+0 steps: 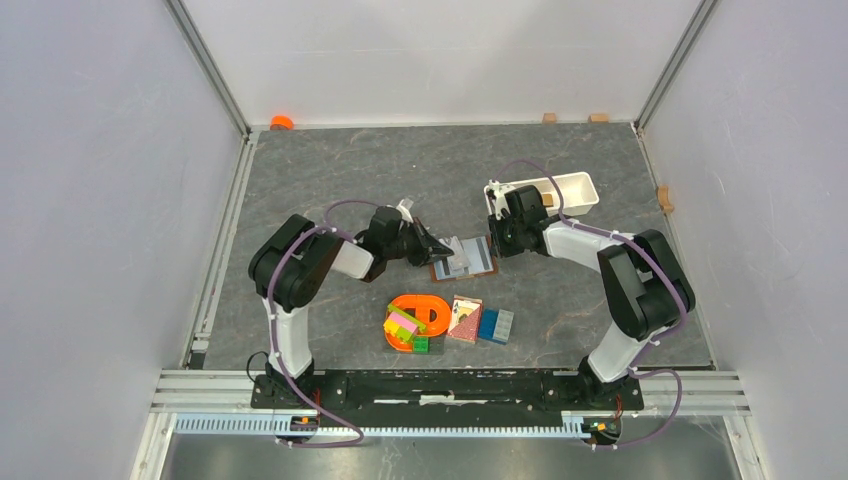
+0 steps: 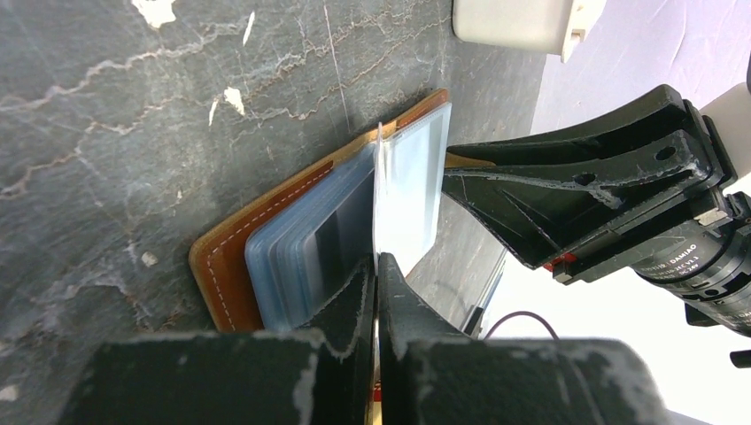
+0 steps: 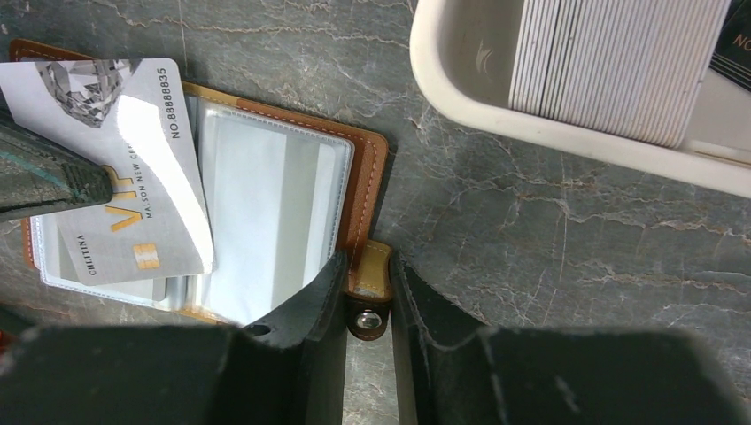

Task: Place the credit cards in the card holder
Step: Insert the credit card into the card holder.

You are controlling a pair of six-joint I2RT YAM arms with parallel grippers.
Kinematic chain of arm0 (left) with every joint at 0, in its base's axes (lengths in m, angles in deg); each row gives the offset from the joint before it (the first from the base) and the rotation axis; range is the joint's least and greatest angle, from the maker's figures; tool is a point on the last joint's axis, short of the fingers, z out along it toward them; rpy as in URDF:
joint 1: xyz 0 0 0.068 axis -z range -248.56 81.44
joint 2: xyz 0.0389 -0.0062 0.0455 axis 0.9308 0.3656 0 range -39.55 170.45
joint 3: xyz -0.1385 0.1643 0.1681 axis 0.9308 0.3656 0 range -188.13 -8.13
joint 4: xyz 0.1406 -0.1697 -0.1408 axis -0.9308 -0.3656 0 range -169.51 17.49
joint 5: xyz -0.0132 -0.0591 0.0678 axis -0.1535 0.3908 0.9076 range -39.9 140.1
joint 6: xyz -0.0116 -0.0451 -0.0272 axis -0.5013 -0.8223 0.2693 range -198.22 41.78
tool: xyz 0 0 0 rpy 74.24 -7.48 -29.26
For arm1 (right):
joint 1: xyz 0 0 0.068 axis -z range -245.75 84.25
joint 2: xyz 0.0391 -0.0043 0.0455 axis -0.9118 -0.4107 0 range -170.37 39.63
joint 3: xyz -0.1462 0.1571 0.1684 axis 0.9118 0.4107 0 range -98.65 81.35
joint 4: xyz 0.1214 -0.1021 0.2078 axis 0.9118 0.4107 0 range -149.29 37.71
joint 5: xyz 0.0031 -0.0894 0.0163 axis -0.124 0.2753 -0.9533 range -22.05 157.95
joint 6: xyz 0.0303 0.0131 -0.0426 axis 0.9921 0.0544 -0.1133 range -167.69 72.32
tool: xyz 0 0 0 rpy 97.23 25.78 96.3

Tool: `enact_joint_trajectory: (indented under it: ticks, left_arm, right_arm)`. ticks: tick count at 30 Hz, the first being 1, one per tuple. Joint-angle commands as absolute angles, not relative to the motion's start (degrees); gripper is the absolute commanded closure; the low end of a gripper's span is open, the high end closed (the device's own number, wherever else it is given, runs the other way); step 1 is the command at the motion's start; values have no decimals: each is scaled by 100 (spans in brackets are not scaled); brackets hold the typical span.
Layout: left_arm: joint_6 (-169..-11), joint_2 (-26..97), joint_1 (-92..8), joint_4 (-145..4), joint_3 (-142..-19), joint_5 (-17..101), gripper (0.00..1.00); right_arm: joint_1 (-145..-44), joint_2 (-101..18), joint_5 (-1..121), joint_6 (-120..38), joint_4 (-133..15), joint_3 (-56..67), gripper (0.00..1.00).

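Credit card [image 3: 115, 177] first: pale grey and glossy, with a gold "VIP" mark, a chip and a number printed along 1 edge. The left gripper [image 2: 377, 270] has its jaws closed tight on the card's left end, and the card hangs tilted over the left half of the card holder [image 1: 463, 260]. The holder lies open in the middle of the table [image 1: 330, 180], between the 2 arms. The right gripper [image 1: 490, 245] has its jaws closed on the clasp tab [image 3: 369, 305] at the holder's right edge, pinning it flat.

The step in hand looks like seating this credit card in a sleeve. Whether its edge is already inside one I cannot tell. To do it well, the card should probably be laid nearly parallel to the clear sleeves [image 3: 266, 212], its leading edge fed into 1 mouth only, then slid along its length — not pushed down, since the floppy plastic would likely buckle. The tab should be held firm until the card is mostly covered.

The holder is brown with pale stitching, orange-brown inside. At the far right, a white tray [image 1: 575, 190] holds a stack of pale cards [image 3: 620, 62].
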State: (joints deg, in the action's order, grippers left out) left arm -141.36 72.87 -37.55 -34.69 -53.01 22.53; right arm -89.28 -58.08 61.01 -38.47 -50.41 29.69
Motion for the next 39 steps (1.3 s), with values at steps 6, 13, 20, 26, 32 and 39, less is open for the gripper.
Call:
enact_joint_trajectory:
  ticks: [6,13,20,26,32,39]
  left_arm:
    - [-13858,7471,-3648,-3842,-5551,2096,98]
    - [-13628,7528,-3648,-4150,-5621,1869,98]
    - [-13513,7656,-3644,-4365,-5819,1745,98]
    - [-13543,7770,-3645,-4429,-5900,1750,98]
    - [-13586,7895,-3647,-4403,-5985,1702,98]
    - [-13688,8015,-3634,-4394,-6021,1669,98]
  right_arm:
    - [-8948,-6111,6304,-3874,-4824,2932,75]
    - [-8948,-6118,6294,-3873,-4831,2918,75]
    - [-8950,-6127,6286,-3870,-4820,2897,76]
    - [-8956,-6127,6230,-3856,-4848,2897,77]
    - [-8981,-6135,6119,-3838,-4901,2897,77]
    - [-8995,-6154,6098,-3837,-4918,2888,78]
